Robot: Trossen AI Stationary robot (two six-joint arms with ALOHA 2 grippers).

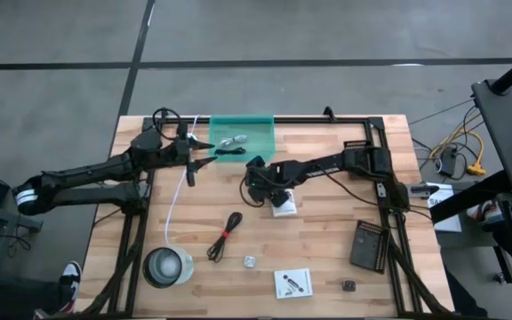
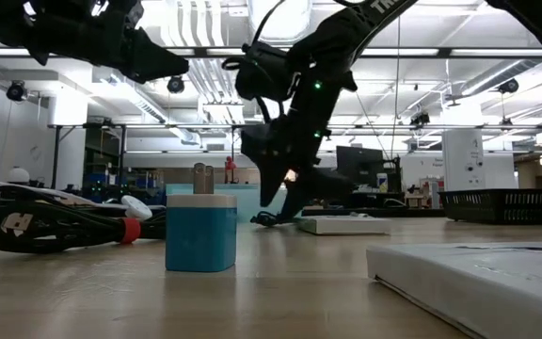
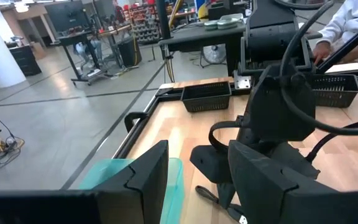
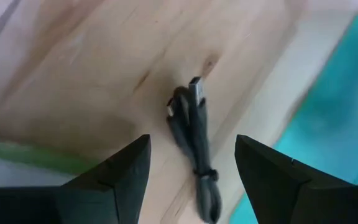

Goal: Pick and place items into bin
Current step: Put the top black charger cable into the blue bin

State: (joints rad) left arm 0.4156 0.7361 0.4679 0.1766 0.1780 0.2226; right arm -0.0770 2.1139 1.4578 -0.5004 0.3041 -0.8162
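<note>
The teal bin [image 1: 254,127] sits at the table's far edge, with silvery pieces [image 1: 232,140] inside. A short black cable bundle [image 4: 194,137] lies on the wood by the bin's near edge [image 1: 229,153]. My right gripper [image 4: 191,140] is open and points down over it [image 1: 254,182], one finger on either side. My left gripper [image 1: 207,153] is open, hovering at the bin's left side [image 3: 197,155]. A black cable with a red tie [image 1: 225,236], a small silvery piece [image 1: 249,261] and two white cards [image 1: 283,209] [image 1: 292,283] lie on the table.
A clear round container [image 1: 167,265] with a white cord stands near the left front. A black perforated basket [image 1: 369,244] lies on the right, with a small black piece [image 1: 348,285] nearer the front. Black frame rails border the table. A blue block [image 2: 200,231] stands close to the low camera.
</note>
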